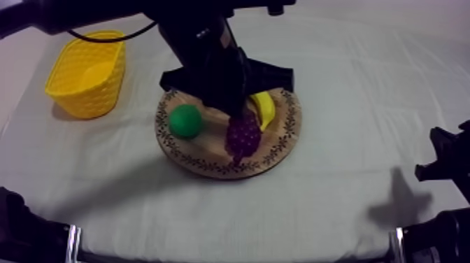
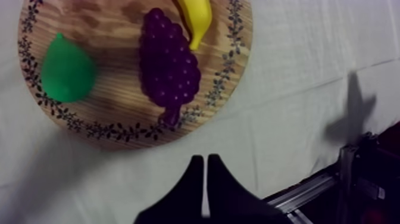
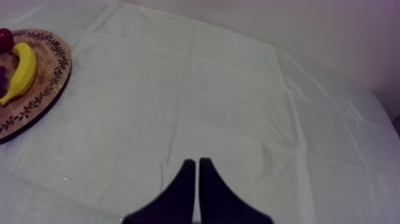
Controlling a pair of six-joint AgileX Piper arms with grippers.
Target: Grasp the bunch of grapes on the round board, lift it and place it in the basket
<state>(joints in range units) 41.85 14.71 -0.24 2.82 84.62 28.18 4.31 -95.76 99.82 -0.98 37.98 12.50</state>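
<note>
Tabletop under a grey-white cloth, seen from above: my left arm reaches in over the round wooden board with its patterned rim. The purple toy bunch of grapes lies flat on the wood between the green toy pear and the yellow toy banana (whose tip is just beside the grapes). From the left wrist, my left end effector hangs clenched on nothing, its two black fingers pressed into a narrow wedge above the cloth, just off the board's rim near the narrow end of the bunch. The woven yellow basket stands well apart from the board, at the tabletop's far left. My right end effector is likewise clenched and empty above bare cloth, with the board off to one side, where a small red fruit sits by the banana.
</note>
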